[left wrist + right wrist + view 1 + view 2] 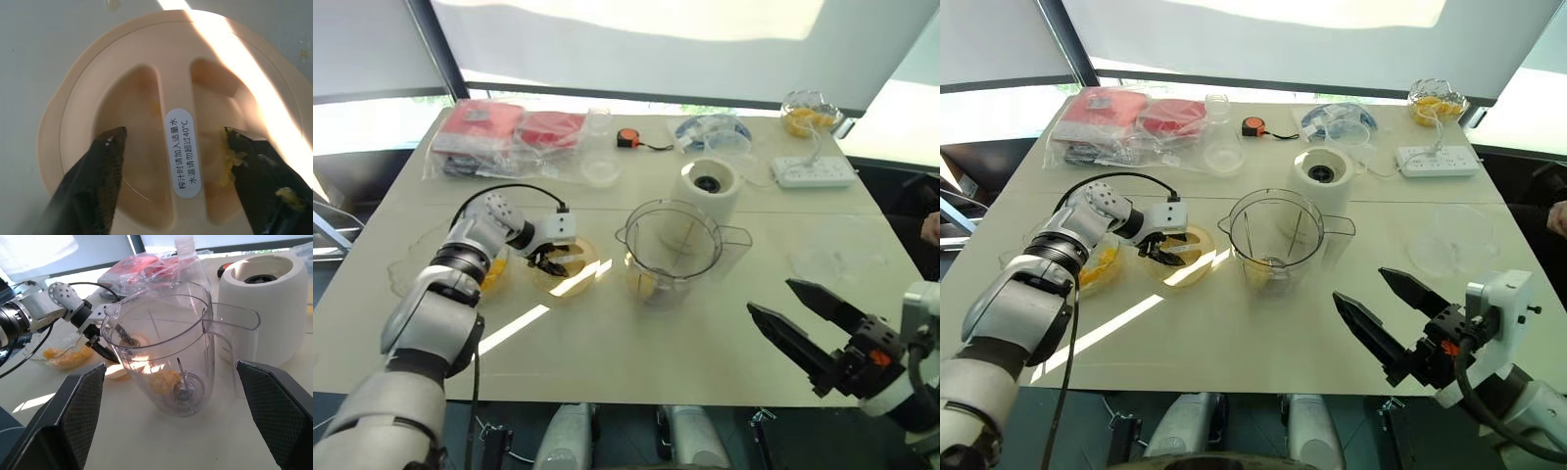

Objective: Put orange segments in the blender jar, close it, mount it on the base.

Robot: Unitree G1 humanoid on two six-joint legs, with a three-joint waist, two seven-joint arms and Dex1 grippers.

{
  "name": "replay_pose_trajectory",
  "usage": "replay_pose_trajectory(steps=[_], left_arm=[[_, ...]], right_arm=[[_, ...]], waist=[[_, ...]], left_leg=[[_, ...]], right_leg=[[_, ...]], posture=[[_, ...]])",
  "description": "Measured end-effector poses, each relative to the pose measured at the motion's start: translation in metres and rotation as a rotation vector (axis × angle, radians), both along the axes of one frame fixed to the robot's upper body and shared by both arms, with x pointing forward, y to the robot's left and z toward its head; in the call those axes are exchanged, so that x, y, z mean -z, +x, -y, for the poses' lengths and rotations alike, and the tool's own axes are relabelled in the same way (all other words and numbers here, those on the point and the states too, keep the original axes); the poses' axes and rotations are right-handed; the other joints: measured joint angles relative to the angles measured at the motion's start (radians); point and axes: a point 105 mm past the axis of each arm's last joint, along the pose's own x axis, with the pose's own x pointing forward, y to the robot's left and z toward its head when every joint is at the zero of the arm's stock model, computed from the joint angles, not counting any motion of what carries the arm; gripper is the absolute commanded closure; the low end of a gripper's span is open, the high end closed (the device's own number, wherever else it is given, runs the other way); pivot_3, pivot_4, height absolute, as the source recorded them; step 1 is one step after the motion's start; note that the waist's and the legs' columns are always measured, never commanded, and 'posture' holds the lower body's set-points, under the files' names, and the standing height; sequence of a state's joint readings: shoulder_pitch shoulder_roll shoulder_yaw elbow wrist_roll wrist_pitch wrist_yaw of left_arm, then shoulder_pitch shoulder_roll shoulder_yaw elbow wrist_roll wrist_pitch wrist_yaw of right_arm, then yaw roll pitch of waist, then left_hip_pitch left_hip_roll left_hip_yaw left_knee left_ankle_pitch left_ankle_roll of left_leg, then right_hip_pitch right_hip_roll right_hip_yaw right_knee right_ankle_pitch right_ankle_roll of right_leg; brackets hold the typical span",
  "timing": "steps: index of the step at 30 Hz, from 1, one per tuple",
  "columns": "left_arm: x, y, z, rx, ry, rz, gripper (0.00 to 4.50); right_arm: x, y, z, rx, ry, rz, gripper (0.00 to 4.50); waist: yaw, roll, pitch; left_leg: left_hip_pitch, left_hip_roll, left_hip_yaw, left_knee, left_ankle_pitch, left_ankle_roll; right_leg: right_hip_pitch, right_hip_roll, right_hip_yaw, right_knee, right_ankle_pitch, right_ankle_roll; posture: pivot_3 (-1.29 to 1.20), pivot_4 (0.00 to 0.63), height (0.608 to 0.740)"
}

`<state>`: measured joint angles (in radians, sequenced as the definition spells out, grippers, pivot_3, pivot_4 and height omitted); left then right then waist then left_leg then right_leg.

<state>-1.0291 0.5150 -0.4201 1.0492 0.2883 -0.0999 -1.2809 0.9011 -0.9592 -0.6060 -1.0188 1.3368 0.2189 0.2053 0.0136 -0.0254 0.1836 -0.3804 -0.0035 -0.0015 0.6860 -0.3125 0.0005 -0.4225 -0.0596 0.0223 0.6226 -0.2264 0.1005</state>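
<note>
Directly beneath the left gripper [171, 147] lies the jar's peach-coloured lid [73, 98], flat on the table [636, 352]. Its raised centre bar runs between the two fingers [100, 166], which stand apart, one in each hollow beside the bar, not yet pinching it. The bar's long axis points along the gripper's reach, so the fingers need only squeeze inward across it, I judge. A white sticker on the bar carries Chinese print ending in "40°C".

To this hand's right stands the jar [671, 245], upright, lidless, with orange segments [164, 379] at its bottom around the blades. The base [707, 194] sits just behind the jar. More segments rest in a glass bowl [494, 276] beside the left wrist.

The right gripper [808, 328] hangs wide apart and empty, near the table's front edge, farther from the lid than the left.
</note>
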Motion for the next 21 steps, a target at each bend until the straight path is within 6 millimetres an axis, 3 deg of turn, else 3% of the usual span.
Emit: replay_pose_trajectory(steps=[3,12,15,17,19,21], left_arm=[[-0.001,0.002,0.002,0.003,0.004,0.012,4.21],[-0.008,0.008,0.001,-0.031,-0.001,0.04,4.25],[-0.043,0.015,0.012,-0.044,-0.127,0.056,4.25],[-0.086,0.022,0.021,-0.028,-0.225,0.12,4.25],[-0.143,0.025,0.027,0.005,-0.309,0.223,4.25],[-0.179,0.022,0.03,0.039,-0.35,0.285,4.25]], right_arm=[[0.001,0.0,-0.001,-0.009,-0.02,0.002,0.0],[0.007,-0.001,-0.003,-0.026,-0.059,-0.011,0.0],[0.011,-0.002,-0.003,-0.027,-0.07,-0.024,0.0],[0.014,-0.002,-0.004,-0.035,-0.082,-0.033,0.0],[0.014,-0.002,-0.005,-0.05,-0.091,-0.029,0.0],[0.013,-0.001,-0.007,-0.062,-0.095,-0.019,0.0]], waist=[[0.0,0.0,0.0],[0.0,-0.001,0.0],[0.001,-0.003,0.001],[0.002,-0.003,0.001],[-0.001,-0.003,0.0],[-0.004,-0.002,0.0]], left_leg=[[0.006,0.0,0.0,0.0,0.0,0.0],[0.007,0.001,0.0,0.0,0.0,0.0],[0.003,0.001,-0.001,0.0,0.0,0.0],[-0.004,0.0,-0.001,0.001,0.0,0.0],[-0.009,0.0,-0.001,0.003,0.0,0.0],[-0.008,0.0,0.0,0.004,-0.001,0.002]], right_leg=[[0.007,0.0,0.0,0.0,-0.001,-0.002],[0.008,0.0,0.0,-0.001,-0.001,-0.004],[0.004,0.0,-0.001,-0.001,0.0,-0.001],[-0.001,0.0,-0.001,-0.001,0.001,0.0],[-0.006,0.0,-0.001,-0.001,0.002,0.003],[-0.006,0.0,-0.001,-0.001,0.002,0.003]], posture=[[0.0,0.15,0.74],[0.0,0.15,0.74],[0.0,0.15,0.74],[0.0,0.15,0.74],[0.0,0.15,0.74],[0.0,0.15,0.74]])
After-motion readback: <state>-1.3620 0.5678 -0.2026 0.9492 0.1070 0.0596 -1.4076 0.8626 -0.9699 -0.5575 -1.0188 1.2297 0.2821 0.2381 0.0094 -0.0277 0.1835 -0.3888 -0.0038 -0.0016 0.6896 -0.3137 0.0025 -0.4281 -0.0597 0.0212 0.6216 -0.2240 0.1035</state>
